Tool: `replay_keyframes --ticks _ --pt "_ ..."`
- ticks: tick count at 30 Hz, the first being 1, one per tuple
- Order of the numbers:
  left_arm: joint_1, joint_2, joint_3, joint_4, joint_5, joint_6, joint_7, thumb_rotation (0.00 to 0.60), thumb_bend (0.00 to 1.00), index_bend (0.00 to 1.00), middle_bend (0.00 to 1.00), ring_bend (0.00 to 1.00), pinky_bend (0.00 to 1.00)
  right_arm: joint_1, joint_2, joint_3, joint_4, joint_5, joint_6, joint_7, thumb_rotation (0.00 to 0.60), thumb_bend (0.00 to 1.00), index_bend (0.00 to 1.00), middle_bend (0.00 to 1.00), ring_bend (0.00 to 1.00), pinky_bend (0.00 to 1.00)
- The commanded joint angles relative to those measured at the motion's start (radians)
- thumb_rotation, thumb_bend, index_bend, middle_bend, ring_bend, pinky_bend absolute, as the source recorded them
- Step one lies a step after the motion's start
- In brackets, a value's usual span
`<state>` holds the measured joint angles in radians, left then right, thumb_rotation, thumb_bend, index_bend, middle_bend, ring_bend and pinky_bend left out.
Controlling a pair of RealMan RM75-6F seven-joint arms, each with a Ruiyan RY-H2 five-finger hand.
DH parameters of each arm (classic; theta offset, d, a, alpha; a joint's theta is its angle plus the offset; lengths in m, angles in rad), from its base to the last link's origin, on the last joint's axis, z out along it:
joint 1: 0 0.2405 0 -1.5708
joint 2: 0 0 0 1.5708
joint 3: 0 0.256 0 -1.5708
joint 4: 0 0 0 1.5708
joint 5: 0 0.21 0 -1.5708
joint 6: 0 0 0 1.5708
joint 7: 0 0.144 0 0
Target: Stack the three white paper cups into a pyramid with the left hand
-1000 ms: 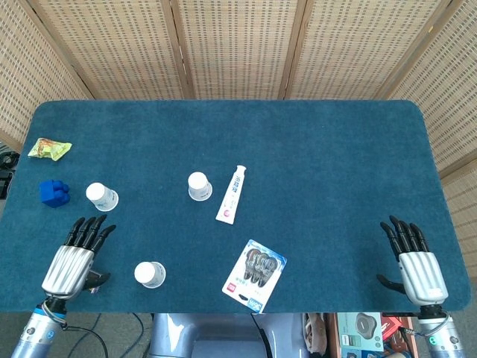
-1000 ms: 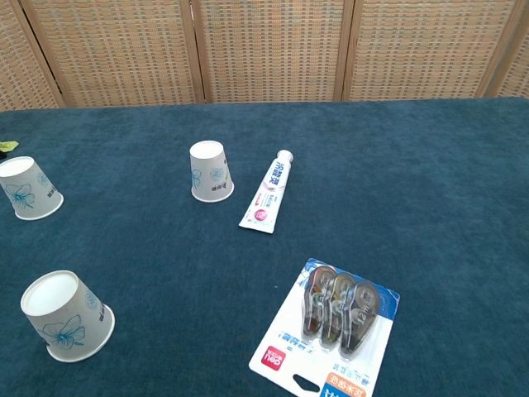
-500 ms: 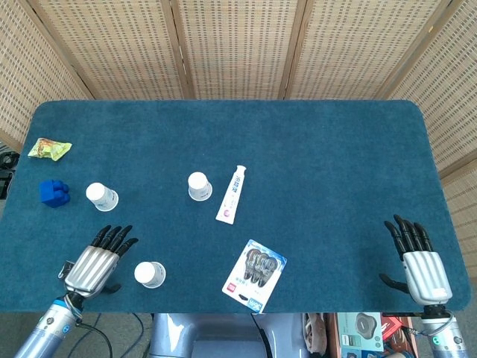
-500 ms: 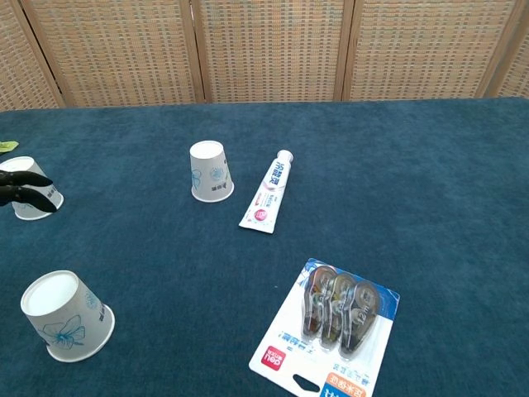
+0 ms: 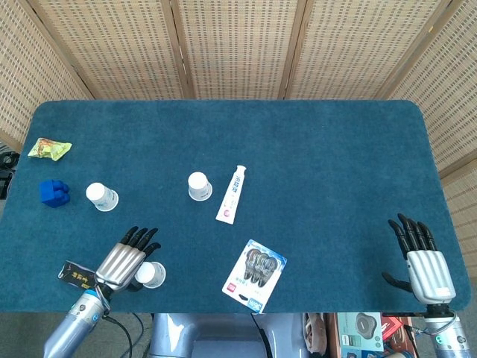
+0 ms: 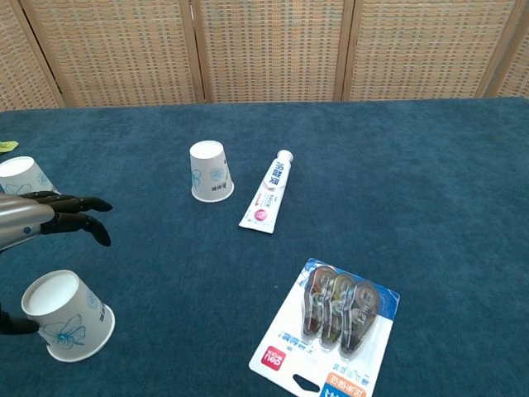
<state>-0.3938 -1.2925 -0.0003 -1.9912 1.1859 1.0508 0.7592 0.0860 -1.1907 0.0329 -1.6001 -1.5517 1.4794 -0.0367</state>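
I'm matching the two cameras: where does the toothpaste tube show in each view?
Head view: toothpaste tube at table centre, right of the middle paper cup.
Chest view: upper centre, again just right of that cup.
Shared landmark: the blister pack, nearer the robot.

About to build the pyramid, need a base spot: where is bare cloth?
Free: the wide stretch right of the toothpaste tube up to the right hand, and the far strip along the screens. Crowded: front left, where the left hand hovers by the nearest cup.
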Motion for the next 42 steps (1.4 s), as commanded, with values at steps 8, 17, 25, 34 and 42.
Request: replay_keyframes --ticks 8,17,25,34,42 --pt "-0.024 -0.025 0.017 0.024 -0.027 0.018 -0.001 0.6 0.16 0.41 0.0 0.0 0.0 -0.002 0.002 0.003 -0.001 0.001 0.004 0.005 0.6 0.0 0.0 0.0 0.0 0.0" --pt "-0.034 -0.02 0.03 0.024 -0.03 0.042 -0.004 0.6 0.16 0.46 0.0 0.0 0.0 -0.002 0.001 0.003 0.0 0.001 0.003 0.005 0.6 0.0 0.0 0.0 0.0 0.0" --pt "-0.045 -0.001 0.018 0.007 -0.029 0.07 -0.013 0.6 0.16 0.47 0.0 0.0 0.0 -0.003 0.003 0.004 0.0 0.002 0.005 0.008 0.6 0.0 0.0 0.0 0.0 0.0" --pt "-0.107 0.079 -0.086 -0.009 -0.156 0.068 -0.045 0.6 0.16 0.47 0.0 0.0 0.0 -0.002 0.005 0.001 -0.004 -0.001 0.002 0.004 0.6 0.0 0.0 0.0 0.0 0.0" --pt "-0.191 0.078 -0.155 0.111 -0.336 0.006 -0.069 0.6 0.16 0.47 0.0 0.0 0.0 -0.004 0.006 0.0 -0.008 -0.002 0.003 0.001 0.6 0.0 0.0 0.0 0.0 0.0"
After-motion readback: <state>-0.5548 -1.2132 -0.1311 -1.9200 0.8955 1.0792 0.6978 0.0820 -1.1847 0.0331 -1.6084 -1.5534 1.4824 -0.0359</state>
